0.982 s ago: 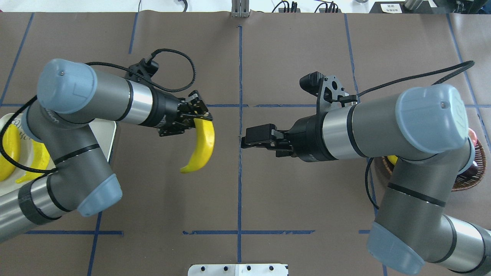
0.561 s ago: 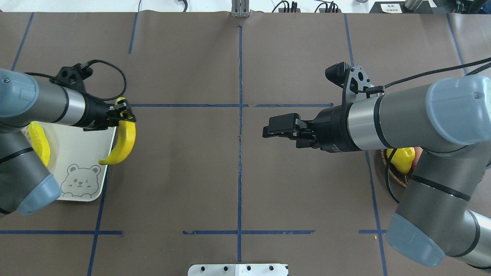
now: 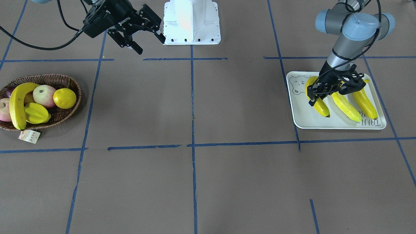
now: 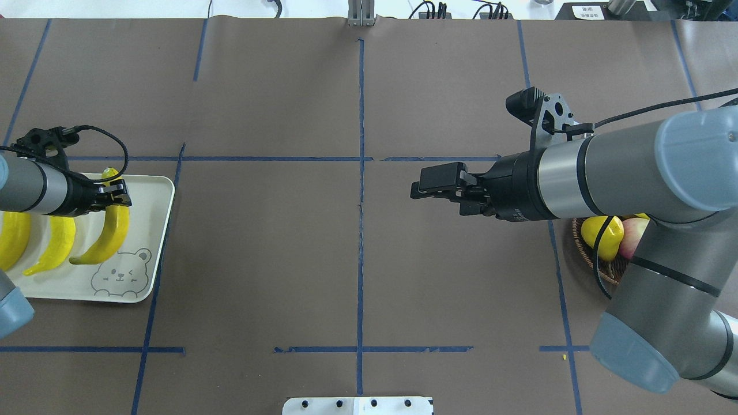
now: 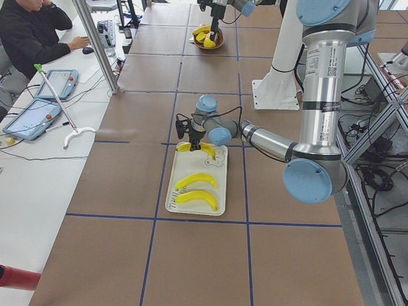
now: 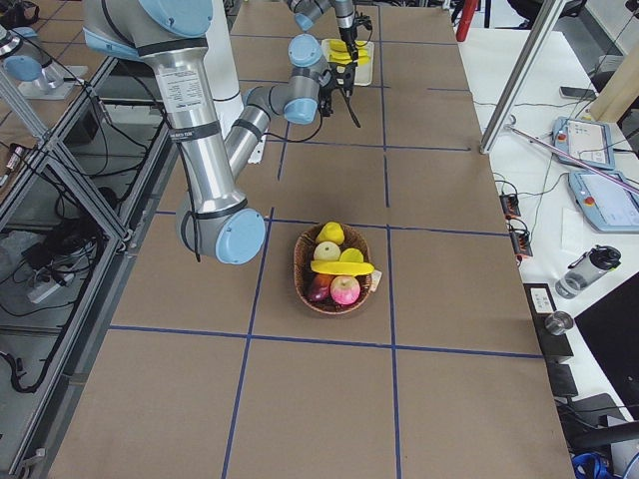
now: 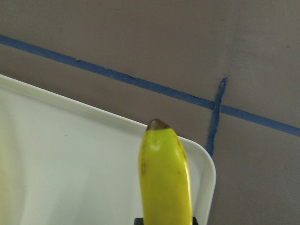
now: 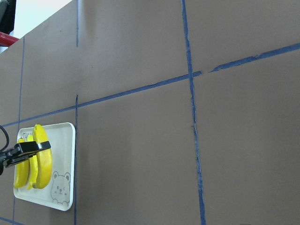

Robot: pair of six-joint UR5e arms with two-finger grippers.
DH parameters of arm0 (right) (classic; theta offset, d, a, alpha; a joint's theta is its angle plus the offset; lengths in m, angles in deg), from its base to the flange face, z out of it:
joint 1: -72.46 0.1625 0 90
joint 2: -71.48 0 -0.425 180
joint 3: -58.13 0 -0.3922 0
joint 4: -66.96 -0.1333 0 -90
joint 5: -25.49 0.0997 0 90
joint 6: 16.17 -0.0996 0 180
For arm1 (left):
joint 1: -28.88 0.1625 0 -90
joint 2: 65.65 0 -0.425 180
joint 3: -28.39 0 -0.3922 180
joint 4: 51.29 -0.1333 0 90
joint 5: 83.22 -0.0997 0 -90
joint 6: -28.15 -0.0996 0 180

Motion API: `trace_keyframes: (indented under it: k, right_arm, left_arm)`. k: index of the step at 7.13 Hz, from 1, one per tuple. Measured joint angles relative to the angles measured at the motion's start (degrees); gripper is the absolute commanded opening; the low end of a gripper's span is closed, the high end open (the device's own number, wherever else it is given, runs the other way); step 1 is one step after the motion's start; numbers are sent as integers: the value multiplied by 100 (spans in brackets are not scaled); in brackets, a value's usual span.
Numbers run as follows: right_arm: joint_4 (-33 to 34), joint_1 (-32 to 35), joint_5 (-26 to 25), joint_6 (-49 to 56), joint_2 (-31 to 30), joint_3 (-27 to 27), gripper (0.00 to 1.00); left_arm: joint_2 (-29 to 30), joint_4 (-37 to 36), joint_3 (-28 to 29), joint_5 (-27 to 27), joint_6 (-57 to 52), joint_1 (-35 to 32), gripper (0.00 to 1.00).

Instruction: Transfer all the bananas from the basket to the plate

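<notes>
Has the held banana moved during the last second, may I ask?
Yes; the banana moved left, away from the centre tape line, to over the plate.

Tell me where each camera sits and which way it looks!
Front: across the table, facing the robot; left claw and right claw show.
Overhead: behind the robot, looking down; both arms show.
Left side: table's left end; left arm near, basket far.
Right side: table's right end; right arm near, left arm far.
Left wrist: sees the held banana and plate corner.
Right wrist: looks across at plate and left claw.
Shared: front and overhead show the plate.
</notes>
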Motion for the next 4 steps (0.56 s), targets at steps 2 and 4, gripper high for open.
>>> trace_keyframes:
  k: [2, 4]
  right_arm:
    - [2, 16, -6, 0, -42, 16, 100]
    - [10, 55, -7, 3, -87, 21, 100]
  left_arm:
    - [-179, 8, 76, -14, -10, -12, 21]
    - [-257, 35, 246, -110, -19, -7, 99]
